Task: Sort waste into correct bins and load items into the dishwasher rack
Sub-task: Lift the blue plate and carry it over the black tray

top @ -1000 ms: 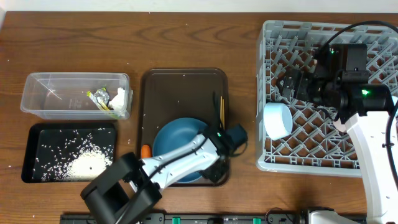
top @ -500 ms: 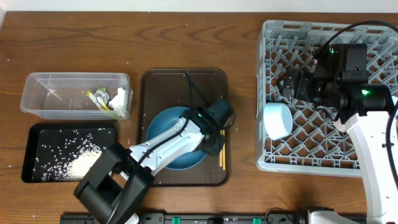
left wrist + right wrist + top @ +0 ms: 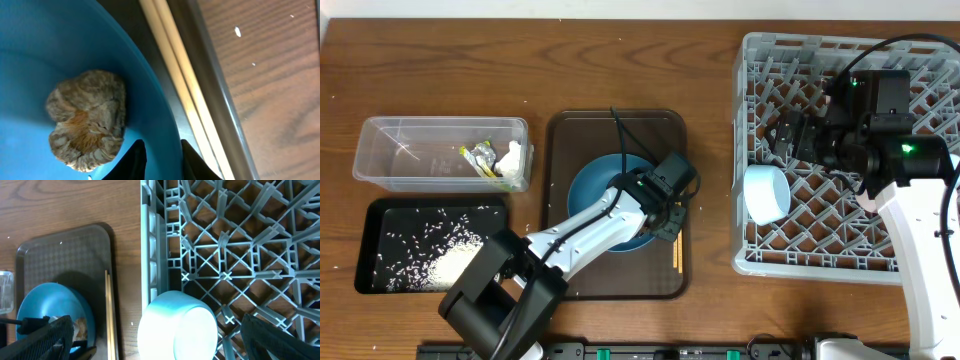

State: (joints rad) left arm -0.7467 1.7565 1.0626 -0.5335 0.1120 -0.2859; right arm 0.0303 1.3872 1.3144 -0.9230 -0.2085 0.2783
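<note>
My left gripper (image 3: 666, 207) is shut on the right rim of the large blue plate (image 3: 610, 200), which sits on the dark brown serving tray (image 3: 580, 135). In the left wrist view the jaws (image 3: 161, 155) straddle the plate's rim (image 3: 150, 90), and a brown food lump (image 3: 87, 120) lies on the plate. The wooden chopsticks (image 3: 676, 252) lie along the tray's right side, also in the left wrist view (image 3: 175, 80). My right gripper (image 3: 788, 137) hangs open over the grey rack (image 3: 920, 250), above the pale blue bowl (image 3: 767, 193). The bowl shows between its fingers (image 3: 175, 325). The carrot and the cups are out of view.
A clear tub (image 3: 410, 150) at the left holds the wrapper and tissue (image 3: 495, 158). In front of it a black tray (image 3: 380, 215) holds white rice (image 3: 455, 265). Loose grains dot the serving tray and the table. My left arm lies across the tray's front.
My left gripper has slid the blue plate from the tray's front toward its middle, moving back with it. The chopsticks now show in front of the gripper. The right arm has not moved.
</note>
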